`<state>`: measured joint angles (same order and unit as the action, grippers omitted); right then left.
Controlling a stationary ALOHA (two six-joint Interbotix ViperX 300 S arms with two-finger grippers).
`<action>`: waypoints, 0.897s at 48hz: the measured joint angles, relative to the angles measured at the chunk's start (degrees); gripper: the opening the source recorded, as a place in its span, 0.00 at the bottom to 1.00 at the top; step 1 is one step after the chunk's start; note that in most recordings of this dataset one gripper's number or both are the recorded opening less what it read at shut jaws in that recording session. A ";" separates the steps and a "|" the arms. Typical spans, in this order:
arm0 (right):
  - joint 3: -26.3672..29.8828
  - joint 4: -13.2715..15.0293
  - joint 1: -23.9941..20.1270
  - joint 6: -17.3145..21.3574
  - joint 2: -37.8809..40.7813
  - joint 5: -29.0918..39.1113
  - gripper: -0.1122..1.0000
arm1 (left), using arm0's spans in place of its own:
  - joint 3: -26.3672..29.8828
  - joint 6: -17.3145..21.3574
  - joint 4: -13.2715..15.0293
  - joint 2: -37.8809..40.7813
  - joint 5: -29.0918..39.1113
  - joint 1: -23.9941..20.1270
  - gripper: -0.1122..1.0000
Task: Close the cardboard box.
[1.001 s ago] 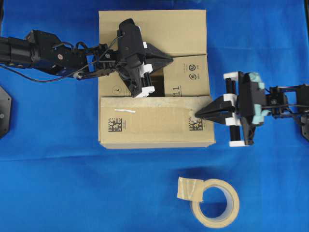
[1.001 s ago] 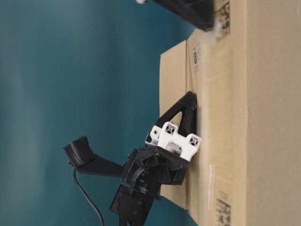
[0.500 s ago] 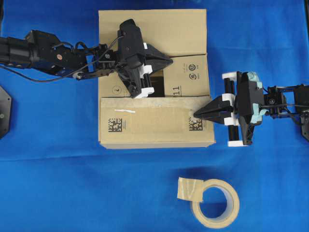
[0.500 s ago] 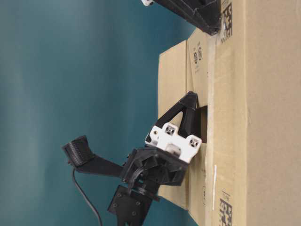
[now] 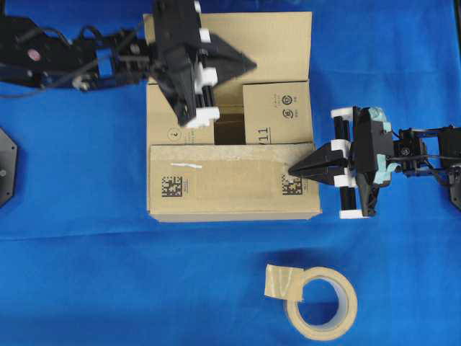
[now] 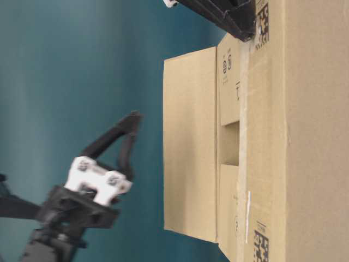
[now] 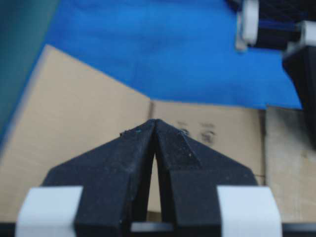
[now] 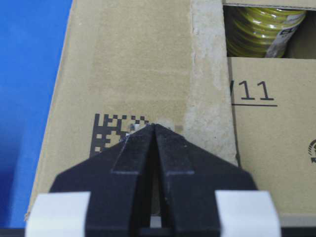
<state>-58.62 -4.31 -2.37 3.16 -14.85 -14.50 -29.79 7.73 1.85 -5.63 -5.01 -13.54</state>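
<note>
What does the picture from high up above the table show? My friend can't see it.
A big cardboard box sits on a blue cloth, its top not fully shut, with a gap left in the middle. One shut black gripper hovers over its far flap, another touches its near flap, and a tape roll lies nearby.

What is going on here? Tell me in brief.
Two robot arms are closing the cardboard box. The right hand, shut, presses its tip on the near flap, which lies flat. The left hand, also shut, hovers over the far flap without touching it; that flap stands raised. A gap between the flaps shows the inside, so the box is not yet closed.
</note>
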 measured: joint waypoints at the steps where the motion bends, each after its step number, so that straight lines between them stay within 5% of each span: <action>1: 0.00 0.09 0.00 0.00 0.00 -0.09 0.10 | 0.53 0.53 0.00 -0.35 0.79 -0.44 0.10; 23: 0.00 0.09 0.09 0.00 0.09 -0.35 0.10 | 12.74 3.69 0.00 4.57 20.83 -13.54 0.10; 43: 0.00 0.00 0.00 -0.09 0.09 -0.44 0.10 | 13.71 3.78 0.00 10.99 23.03 -14.68 0.10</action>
<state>-58.62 -4.31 -2.37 3.08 -14.77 -14.94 -16.08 11.51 1.85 5.36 18.02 -28.21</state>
